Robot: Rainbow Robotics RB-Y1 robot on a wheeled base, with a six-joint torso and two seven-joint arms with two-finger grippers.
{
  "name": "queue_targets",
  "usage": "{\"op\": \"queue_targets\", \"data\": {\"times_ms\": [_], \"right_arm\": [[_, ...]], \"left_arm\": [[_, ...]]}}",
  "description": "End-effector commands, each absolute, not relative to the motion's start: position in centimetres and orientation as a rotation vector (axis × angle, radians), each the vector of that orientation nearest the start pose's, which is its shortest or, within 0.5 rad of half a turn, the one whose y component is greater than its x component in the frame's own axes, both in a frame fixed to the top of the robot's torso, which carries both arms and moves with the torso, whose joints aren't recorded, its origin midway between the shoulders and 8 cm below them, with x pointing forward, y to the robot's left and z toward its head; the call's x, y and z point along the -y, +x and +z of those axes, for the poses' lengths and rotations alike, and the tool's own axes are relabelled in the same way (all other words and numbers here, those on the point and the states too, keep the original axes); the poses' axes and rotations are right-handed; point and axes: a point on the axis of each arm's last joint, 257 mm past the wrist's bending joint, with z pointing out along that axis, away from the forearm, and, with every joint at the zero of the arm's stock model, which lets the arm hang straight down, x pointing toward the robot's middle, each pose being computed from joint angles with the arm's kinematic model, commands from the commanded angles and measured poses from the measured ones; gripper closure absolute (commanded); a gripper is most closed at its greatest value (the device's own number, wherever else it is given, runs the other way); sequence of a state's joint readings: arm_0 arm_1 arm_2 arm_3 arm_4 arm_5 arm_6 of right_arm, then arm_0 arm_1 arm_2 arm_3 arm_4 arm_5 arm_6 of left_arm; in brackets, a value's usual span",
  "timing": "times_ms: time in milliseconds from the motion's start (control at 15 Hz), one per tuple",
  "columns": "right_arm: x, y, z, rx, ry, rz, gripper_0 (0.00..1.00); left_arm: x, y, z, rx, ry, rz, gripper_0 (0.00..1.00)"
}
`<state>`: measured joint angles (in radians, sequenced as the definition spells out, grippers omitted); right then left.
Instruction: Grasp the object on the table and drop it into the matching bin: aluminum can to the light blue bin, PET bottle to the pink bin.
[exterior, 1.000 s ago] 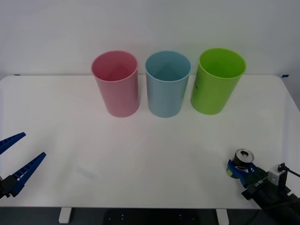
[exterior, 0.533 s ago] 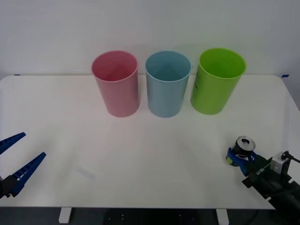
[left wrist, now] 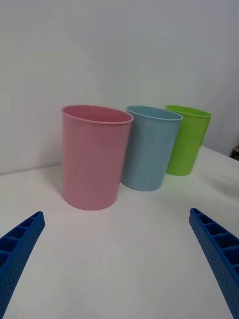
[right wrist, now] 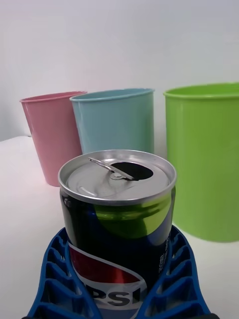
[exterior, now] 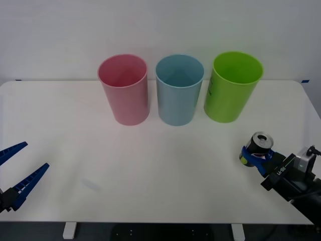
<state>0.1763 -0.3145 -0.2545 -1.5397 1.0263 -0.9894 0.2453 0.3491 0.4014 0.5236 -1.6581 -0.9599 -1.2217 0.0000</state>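
Near the tabletop's [exterior: 150,165] right front corner, the right tool [exterior: 255,159] is clamped on the aluminum can [exterior: 258,145], its blue fingers [right wrist: 177,279] hiding the can's lower sides; the can's base is clear of the surface. At the far edge stand the pink bin [exterior: 124,90], light blue bin [exterior: 178,91] and a lime green bin [exterior: 231,88]. Front left, the left tool [exterior: 17,170] hangs spread apart, partly cut off.

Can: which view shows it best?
Right wrist view. The can sits close up between the right hand's blue fingers, showing its open top, pull-tab and label. The front view shows the can small, near the table's right edge. The left wrist view faces the bins.
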Motion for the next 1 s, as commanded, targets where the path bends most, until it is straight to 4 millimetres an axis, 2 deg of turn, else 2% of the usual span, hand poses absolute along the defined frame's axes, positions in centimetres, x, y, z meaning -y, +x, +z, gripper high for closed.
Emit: {"op": "queue_targets", "data": {"times_ms": [67, 600, 733, 1000], "right_arm": [[23.7, 42.8, -18.3, -1.353, -0.584, 0.455, 1.0], [21.0, 44.6, -10.8, -1.257, -0.708, 0.484, 1.0], [20.3, 45.1, -9.5, -1.238, -0.712, 0.496, 1.0], [18.5, 47.4, -7.2, -1.225, -0.709, 0.501, 1.0]], "left_arm": [[-33.0, 34.2, -16.9, -1.441, 0.465, -0.567, 0.0], [-33.0, 34.2, -16.9, -1.441, 0.465, -0.567, 0.0], [-33.0, 34.2, -16.9, -1.441, 0.465, -0.567, 0.0], [-33.0, 34.2, -16.9, -1.441, 0.465, -0.567, 0.0]]}}
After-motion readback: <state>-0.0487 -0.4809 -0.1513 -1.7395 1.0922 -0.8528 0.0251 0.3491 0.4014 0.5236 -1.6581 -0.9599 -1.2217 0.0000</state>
